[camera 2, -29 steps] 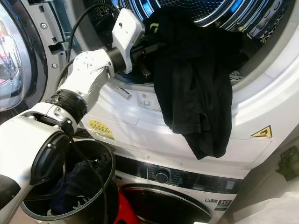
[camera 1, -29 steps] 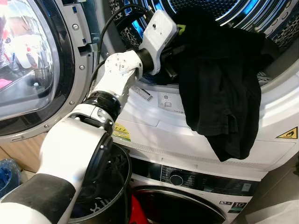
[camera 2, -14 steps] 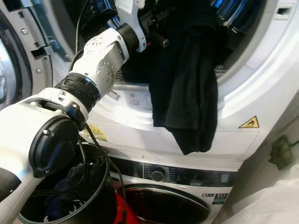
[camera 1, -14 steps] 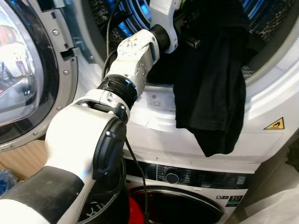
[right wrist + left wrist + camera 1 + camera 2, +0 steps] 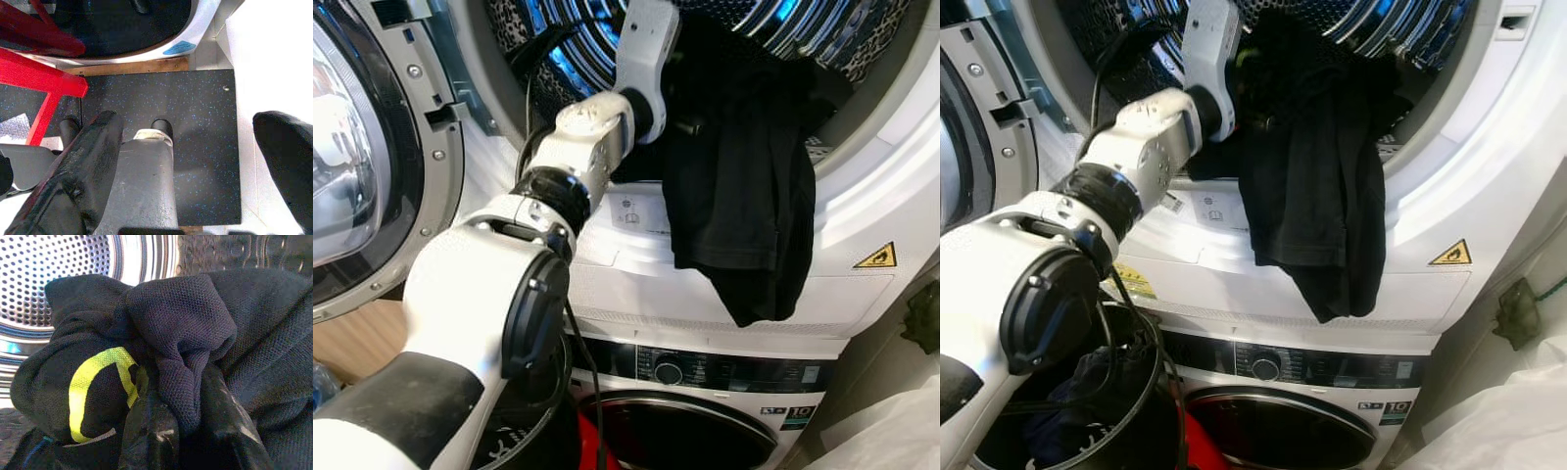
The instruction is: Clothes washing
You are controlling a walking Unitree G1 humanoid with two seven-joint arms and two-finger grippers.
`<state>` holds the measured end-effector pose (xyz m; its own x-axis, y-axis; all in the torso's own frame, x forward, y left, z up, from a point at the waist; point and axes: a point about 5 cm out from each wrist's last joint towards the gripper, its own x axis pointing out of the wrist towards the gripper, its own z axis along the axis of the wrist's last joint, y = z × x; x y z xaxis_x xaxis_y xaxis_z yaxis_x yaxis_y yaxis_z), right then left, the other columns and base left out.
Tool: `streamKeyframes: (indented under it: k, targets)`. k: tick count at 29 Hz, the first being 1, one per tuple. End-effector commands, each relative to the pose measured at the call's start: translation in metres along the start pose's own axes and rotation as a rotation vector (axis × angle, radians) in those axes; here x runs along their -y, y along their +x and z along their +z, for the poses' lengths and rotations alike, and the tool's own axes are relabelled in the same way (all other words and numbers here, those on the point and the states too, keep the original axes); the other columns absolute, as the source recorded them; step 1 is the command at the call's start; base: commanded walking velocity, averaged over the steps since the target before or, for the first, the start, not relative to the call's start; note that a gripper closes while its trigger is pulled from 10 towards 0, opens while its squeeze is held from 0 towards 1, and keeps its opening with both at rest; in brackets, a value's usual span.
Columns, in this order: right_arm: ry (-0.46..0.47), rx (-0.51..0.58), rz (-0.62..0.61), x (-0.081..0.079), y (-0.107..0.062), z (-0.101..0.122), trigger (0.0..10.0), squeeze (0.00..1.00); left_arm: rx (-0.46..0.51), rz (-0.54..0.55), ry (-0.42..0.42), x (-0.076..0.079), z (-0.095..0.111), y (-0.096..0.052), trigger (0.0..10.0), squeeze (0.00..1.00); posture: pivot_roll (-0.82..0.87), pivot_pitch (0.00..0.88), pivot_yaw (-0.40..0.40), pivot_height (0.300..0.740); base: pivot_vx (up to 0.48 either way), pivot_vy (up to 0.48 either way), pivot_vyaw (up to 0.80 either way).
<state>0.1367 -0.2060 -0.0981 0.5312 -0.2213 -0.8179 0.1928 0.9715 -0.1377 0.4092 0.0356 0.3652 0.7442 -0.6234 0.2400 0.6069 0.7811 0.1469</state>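
A black garment (image 5: 744, 196) hangs over the lower lip of the upper machine's open drum (image 5: 847, 24), its tail drooping down the white front panel. My left gripper (image 5: 178, 396) is at the drum mouth, shut on a bunched fold of the garment (image 5: 176, 308) beside a yellow-green loop (image 5: 93, 377). The steel perforated drum wall (image 5: 54, 264) lies behind it. In the eye views the cloth covers the left gripper's fingers. My right gripper (image 5: 190, 122) hangs low over the dark floor, open, with nothing between its fingers.
The upper machine's round door (image 5: 357, 166) stands open on the left. A black bucket (image 5: 1107, 411) with dark clothes sits low on the left. Below is a second machine with its control panel (image 5: 705, 372). A red frame (image 5: 39, 68) stands on the floor.
My left arm has reached further into the drum mouth, carrying the bunched top of the garment with it. The head view has also shifted.
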Motion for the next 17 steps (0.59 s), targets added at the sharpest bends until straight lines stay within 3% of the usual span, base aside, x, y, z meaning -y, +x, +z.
streamKeyframes:
  k: [1,6,7,8,13,17]
  targets:
    - [0.001,-0.001,0.016,-0.007,0.0,0.0,10.0,0.0,-0.093,0.009,0.053,-0.005,-0.019,-0.005,10.0,0.0,-0.2,0.0,0.137,0.74,0.0,0.0,0.0]
    - [-0.002,-0.002,0.024,-0.01,0.0,0.002,10.0,0.0,-0.109,0.025,0.065,-0.008,-0.022,-0.007,10.0,0.0,-0.19,0.0,0.139,0.74,0.0,0.0,0.0]
    - [-0.002,0.0,0.029,-0.012,0.0,0.003,10.0,0.0,-0.131,0.042,0.088,-0.01,-0.025,-0.008,10.0,0.13,-0.2,0.0,0.141,0.74,0.0,0.0,0.0]
    - [-0.003,0.0,0.031,-0.013,0.0,0.003,10.0,0.0,-0.14,0.05,0.086,-0.011,-0.026,-0.009,10.0,0.96,-0.2,0.0,0.142,0.74,0.0,0.0,0.0]
    - [-0.001,0.0,0.034,-0.015,0.0,0.004,10.0,0.0,-0.167,0.059,0.064,-0.014,-0.032,-0.011,10.0,1.0,-0.2,0.0,0.143,0.74,0.0,0.0,0.0]
    - [-0.008,-0.003,0.034,-0.014,0.0,0.004,10.0,0.0,-0.193,-0.018,0.085,-0.011,-0.037,-0.013,10.0,1.0,-0.19,0.0,0.136,0.74,0.0,0.0,0.0]
